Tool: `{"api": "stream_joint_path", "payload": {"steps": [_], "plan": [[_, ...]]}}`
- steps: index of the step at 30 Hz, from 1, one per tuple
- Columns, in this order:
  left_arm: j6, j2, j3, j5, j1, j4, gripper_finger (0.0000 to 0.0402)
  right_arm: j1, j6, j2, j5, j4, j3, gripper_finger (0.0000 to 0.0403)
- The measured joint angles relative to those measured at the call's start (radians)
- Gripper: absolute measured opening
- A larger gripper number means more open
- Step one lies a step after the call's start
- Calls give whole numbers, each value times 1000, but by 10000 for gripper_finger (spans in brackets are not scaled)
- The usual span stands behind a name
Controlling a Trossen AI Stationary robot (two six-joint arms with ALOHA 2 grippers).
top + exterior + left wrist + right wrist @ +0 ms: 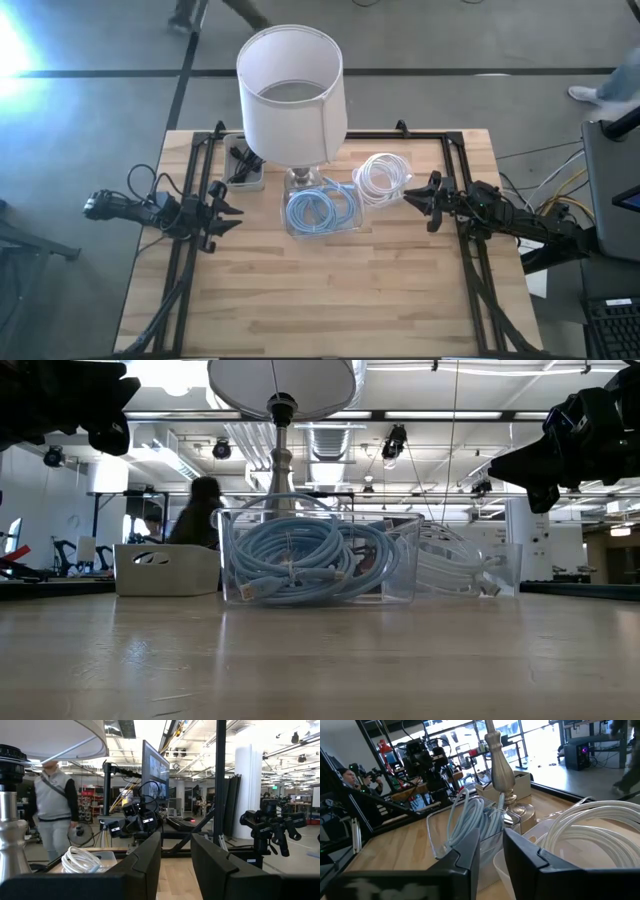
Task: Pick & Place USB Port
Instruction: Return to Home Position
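A coil of light blue cable [322,210] lies in a clear box [318,560] at the table's middle. A coil of white cable [383,179] sits in a second clear container [470,568] just right of it. A small grey bin of black cables [246,166] rests on the table left of the lamp. My left gripper [228,210] hovers open left of the blue coil. My right gripper [412,197] hovers open beside the white coil [590,832], above the table. Neither touches anything.
A tall lamp with a white shade [292,92] and silver base [500,770] stands at the far middle, its shade overhanging the boxes. A black frame [190,200] runs along the table's sides. Bare wood fills the near half [330,300]. A person [52,807] stands beyond the table.
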Motion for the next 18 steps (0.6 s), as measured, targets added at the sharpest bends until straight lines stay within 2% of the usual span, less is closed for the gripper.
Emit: {"api": "stream_joint_path", "payload": {"steps": [9,18], "plan": [[0,0,0,0,0,0,110,0,0,0,0,0,0,89],[0,0,0,0,1,0,110,0,0,0,0,0,0,73]]}}
